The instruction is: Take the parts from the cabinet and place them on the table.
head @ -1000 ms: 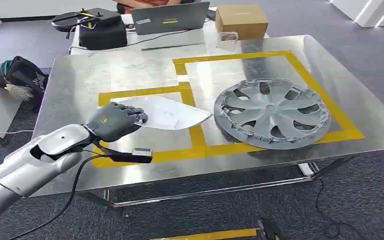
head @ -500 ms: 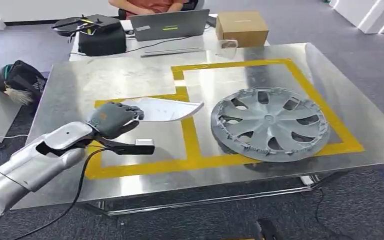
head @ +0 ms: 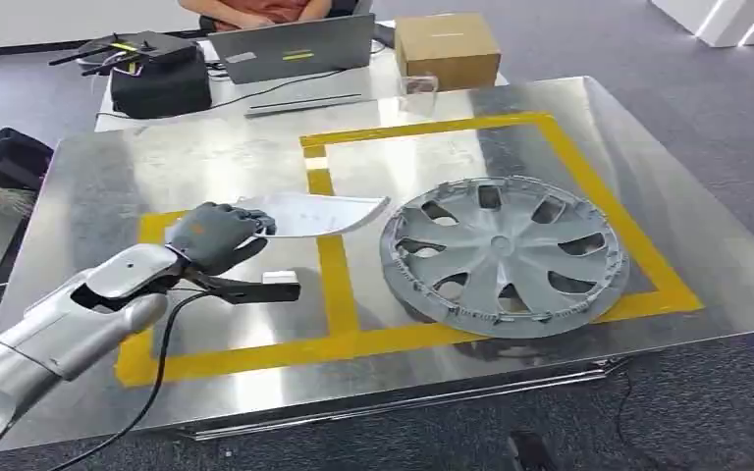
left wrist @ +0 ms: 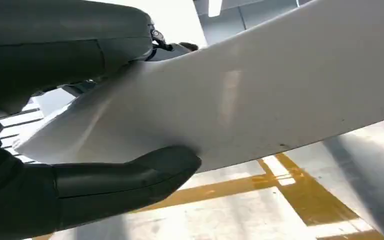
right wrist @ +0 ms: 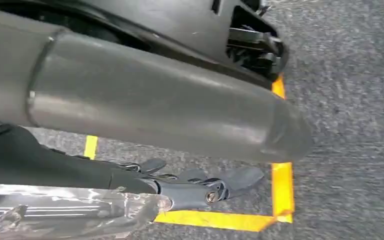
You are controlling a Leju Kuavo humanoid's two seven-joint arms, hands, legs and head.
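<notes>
Left hand (head: 214,235) grips one white curved panel (head: 316,213) by its near end, thumb (left wrist: 130,175) under and fingers over, held just above the left yellow-taped square (head: 329,275) on the steel bench (head: 157,167). One grey hubcap (head: 504,253) lies flat in the right taped square. Right hand (right wrist: 200,187) hangs over grey carpet (right wrist: 350,100), fingers loosely spread, holding nothing.

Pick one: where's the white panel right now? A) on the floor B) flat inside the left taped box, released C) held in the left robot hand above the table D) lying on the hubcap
C: the left robot hand grips the white panel at one end, clear of the table and apart from the hubcap.
</notes>
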